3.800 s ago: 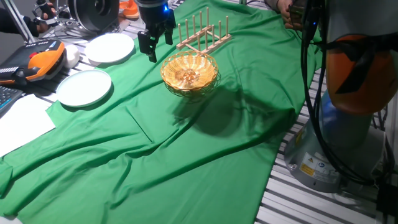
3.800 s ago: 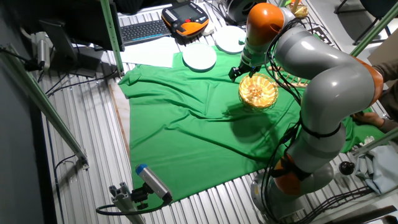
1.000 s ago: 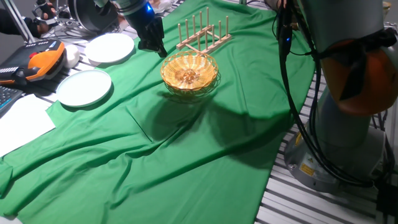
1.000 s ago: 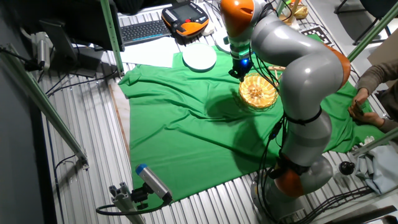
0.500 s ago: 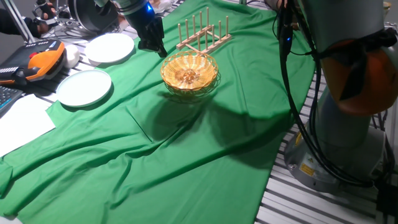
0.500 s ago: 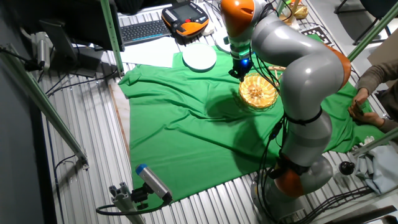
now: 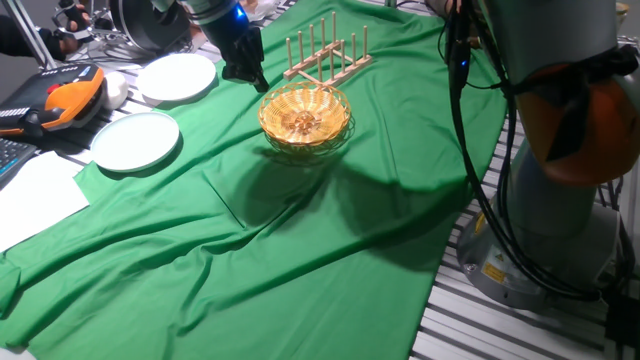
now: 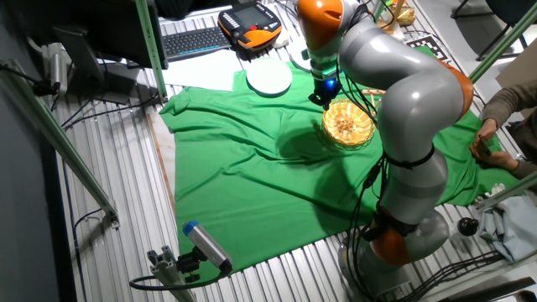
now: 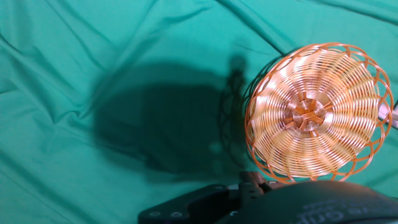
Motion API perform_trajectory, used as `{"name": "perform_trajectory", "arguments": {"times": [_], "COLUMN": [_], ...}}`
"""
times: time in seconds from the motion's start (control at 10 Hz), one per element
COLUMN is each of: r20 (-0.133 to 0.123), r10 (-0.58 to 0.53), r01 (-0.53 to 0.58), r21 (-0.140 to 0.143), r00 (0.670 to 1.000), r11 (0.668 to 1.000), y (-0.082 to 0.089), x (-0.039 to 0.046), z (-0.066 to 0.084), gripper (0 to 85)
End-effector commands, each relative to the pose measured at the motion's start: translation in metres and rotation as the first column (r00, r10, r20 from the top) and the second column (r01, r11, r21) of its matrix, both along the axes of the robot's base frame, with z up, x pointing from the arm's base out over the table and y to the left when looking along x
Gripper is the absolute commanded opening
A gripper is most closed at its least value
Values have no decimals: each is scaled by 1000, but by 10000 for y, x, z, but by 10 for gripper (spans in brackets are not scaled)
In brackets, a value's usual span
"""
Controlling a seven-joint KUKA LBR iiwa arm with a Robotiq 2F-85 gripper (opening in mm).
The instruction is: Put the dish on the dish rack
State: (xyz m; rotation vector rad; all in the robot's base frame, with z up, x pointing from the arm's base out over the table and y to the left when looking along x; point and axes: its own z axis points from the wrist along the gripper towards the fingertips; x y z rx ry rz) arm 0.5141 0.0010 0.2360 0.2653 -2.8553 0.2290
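The dish (image 7: 305, 118) is a golden woven wicker bowl standing upright on the green cloth, just in front of the wooden dish rack (image 7: 325, 55) with its upright pegs. My gripper (image 7: 257, 82) is above the dish's far-left rim. In the other fixed view the gripper (image 8: 323, 99) hovers by the edge of the dish (image 8: 348, 123). The hand view shows the dish (image 9: 317, 112) from above, its rim reaching the dark gripper body (image 9: 252, 182) at the bottom edge. I cannot tell whether the fingertips hold the rim.
Two white plates (image 7: 178, 76) (image 7: 135, 140) lie left of the dish. An orange teach pendant (image 7: 65, 100) and white paper (image 7: 35, 200) lie at the far left. The green cloth (image 7: 300, 250) has folds. A person's hand (image 8: 491, 155) rests at the cloth's right edge.
Since 3.8 s ago the gripper tilted above the dish's far-left rim. The gripper has closed in the last two seconds.
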Motion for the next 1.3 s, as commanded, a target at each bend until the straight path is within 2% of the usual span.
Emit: {"name": "perform_trajectory", "arguments": {"times": [0.0, 0.4, 0.5, 0.6, 0.7, 0.8, 1.0, 1.1, 1.2], "r20": [0, 5, 14, 101, 187, 237, 275, 290, 264], "r10": [0, 10, 10, 27, 17, -7, -84, -97, -130], "r01": [0, -10, -11, -27, -12, 15, 95, 97, 118], "r21": [0, 10, 9, 3, -29, -32, -27, 12, 59], "r00": [1000, 1000, 1000, 995, 982, 972, 958, 952, 956], "r11": [1000, 1000, 1000, 1000, 1000, 999, 995, 995, 991], "y": [0, 0, 0, 0, 0, 0, 0, 0, 0], "x": [1, 1, 1, 1, 1, 1, 1, 1, 1], "z": [0, 0, 0, 0, 0, 0, 0, 0, 0], "gripper": [0, 0, 0, 0, 0, 0, 0, 0, 0]}}
